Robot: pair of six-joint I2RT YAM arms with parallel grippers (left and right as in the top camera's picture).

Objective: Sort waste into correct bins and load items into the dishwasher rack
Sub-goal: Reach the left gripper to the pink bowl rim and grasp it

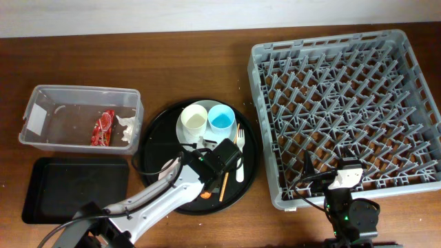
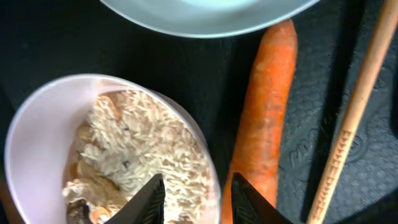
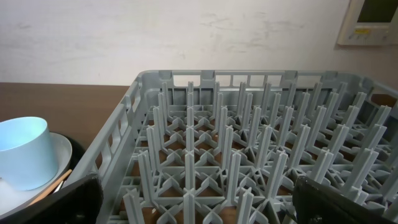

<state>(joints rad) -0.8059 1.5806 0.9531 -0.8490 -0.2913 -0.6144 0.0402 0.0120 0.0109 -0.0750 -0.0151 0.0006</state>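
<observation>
In the left wrist view a white bowl (image 2: 37,124) holds rice with brown scraps (image 2: 134,146). An orange carrot (image 2: 264,118) lies beside it, and a wooden chopstick (image 2: 351,118) lies to the right. My left gripper (image 2: 193,199) is open, one finger over the rice and the other over the carrot. From overhead it (image 1: 219,160) hovers over the round tray, hiding most of the bowl. The cream cup (image 1: 194,120) and blue cup (image 1: 222,119) stand on the pale plate (image 1: 207,139). My right gripper (image 3: 199,205) is open and empty at the front edge of the grey rack (image 3: 217,155).
The clear tub (image 1: 83,89) holds the red wrapper (image 1: 103,128) and white tissue (image 1: 126,127). The shallow black tray (image 1: 76,189) lies in front of it. The round black tray (image 1: 155,138) also carries the white fork (image 1: 240,155), chopstick (image 1: 223,184) and carrot (image 1: 205,196). The rack (image 1: 331,40) fills the right.
</observation>
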